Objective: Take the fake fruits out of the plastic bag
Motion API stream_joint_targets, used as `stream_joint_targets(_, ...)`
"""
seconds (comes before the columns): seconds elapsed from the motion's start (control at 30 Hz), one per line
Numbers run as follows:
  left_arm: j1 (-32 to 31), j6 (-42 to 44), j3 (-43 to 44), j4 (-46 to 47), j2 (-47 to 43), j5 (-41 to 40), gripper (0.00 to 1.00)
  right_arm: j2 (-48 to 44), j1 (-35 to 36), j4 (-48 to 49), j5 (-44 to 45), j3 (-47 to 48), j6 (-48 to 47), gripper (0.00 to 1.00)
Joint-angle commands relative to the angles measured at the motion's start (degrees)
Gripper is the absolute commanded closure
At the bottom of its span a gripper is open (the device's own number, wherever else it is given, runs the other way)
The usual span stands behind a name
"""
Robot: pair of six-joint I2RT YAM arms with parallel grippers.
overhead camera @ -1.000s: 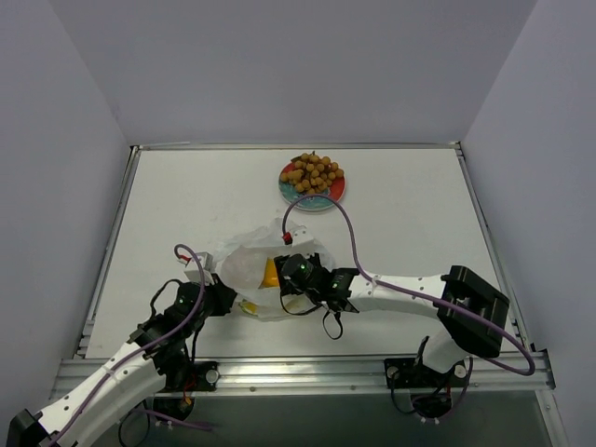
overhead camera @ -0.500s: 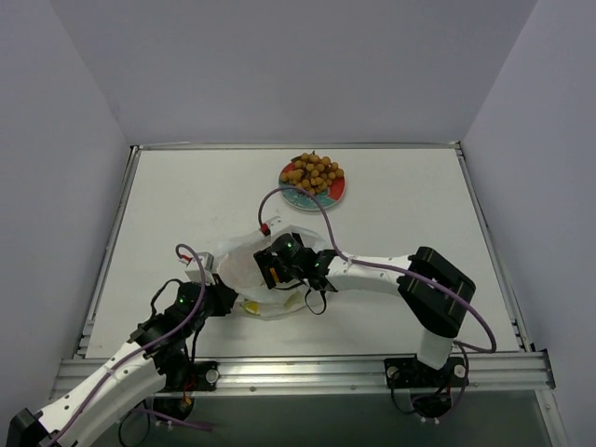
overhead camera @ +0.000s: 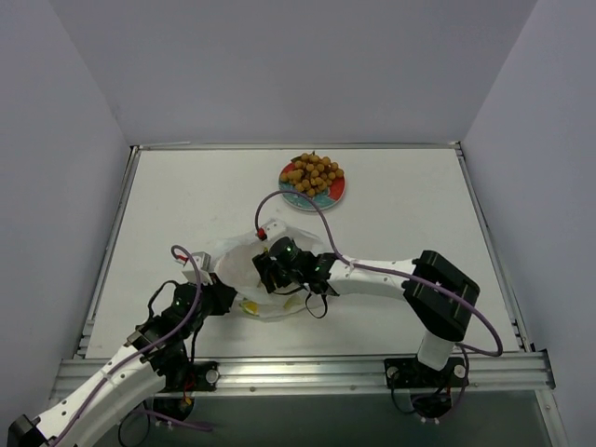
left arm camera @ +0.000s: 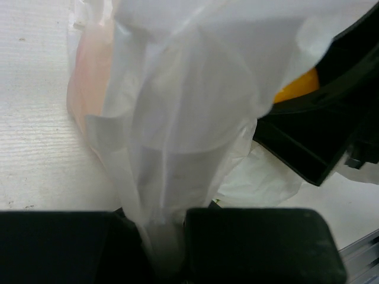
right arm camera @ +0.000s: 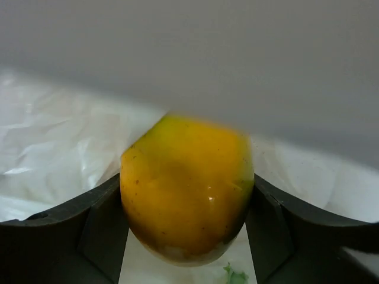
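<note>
The crinkled white plastic bag (overhead camera: 235, 264) lies at the table's near middle. My left gripper (overhead camera: 222, 297) is shut on a gathered fold of the bag (left arm camera: 177, 118), pinched between its black fingers (left arm camera: 249, 242). My right gripper (overhead camera: 271, 274) reaches into the bag's mouth. Its two fingers (right arm camera: 98, 222) press both sides of the yellow-orange mango-like fruit (right arm camera: 186, 186), of which a sliver (left arm camera: 296, 92) shows in the left wrist view. The bunch of tan-brown balls (overhead camera: 314, 173) rests on the red plate (overhead camera: 336, 195) further back. A dim orange tint (left arm camera: 89, 77) shows through the bag.
The right arm's purple cable (overhead camera: 321, 216) loops over the table between bag and plate. Grey walls close in the table on three sides, and a metal rail (overhead camera: 307, 371) runs along the near edge.
My right gripper has moved left and into the bag's mouth, covering the mango that showed from above a second ago. The left gripper has kept its hold on the bag.
</note>
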Motion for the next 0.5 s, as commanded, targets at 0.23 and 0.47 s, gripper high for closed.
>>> stream_joint_targets(0.23, -0.1, -0.2, 3.8, 0.8, -1.2, -5.8, 0.98, -13.0, 5.1, -9.6, 6.9, -0.7, 3.7, 0.68)
stream_joint_targets(0.47, -0.2, 0.5, 6.3, 1.5, 0.2, -6.5, 0.98, -16.6, 8.4, -16.0, 5.8, 1.1, 3.8, 0.7)
